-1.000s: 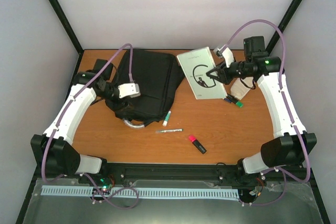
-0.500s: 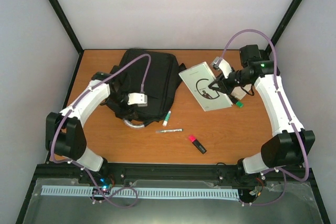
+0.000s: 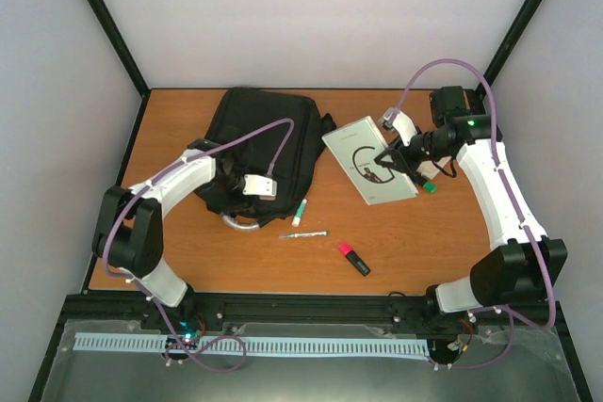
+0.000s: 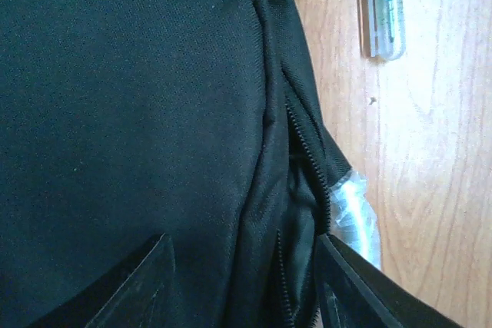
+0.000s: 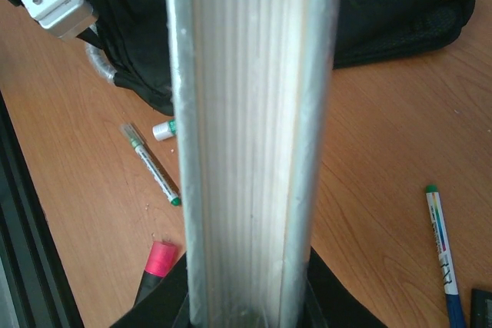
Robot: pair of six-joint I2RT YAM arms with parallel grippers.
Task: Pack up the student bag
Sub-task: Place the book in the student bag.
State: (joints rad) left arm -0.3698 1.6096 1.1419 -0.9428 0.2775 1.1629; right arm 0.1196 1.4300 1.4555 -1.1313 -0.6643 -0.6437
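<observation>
The student bag (image 3: pixel 268 134) lies flat in the upper left-centre of the table in the overhead view, directly left of the right gripper (image 3: pixel 385 159). That claw is clamped on the edge of a white notebook (image 3: pixel 377 185), which it holds tilted above the wood. The notebook's long axis runs from upper left to lower right, with its upper-left corner just beside the bag's right flank. The left gripper (image 4: pixel 242 251) is by far the nearer to the bag: it sits over the bag's lower edge, close above the grey loop handle (image 3: pixel 237 224), with its jaws apart and black fabric beneath them. In the left wrist view a partly unzipped opening (image 4: pixel 304 159) runs up the centre-right of the frame. The notebook will probably have to travel leftward and turn to line up with that slit, once it is held wider
</observation>
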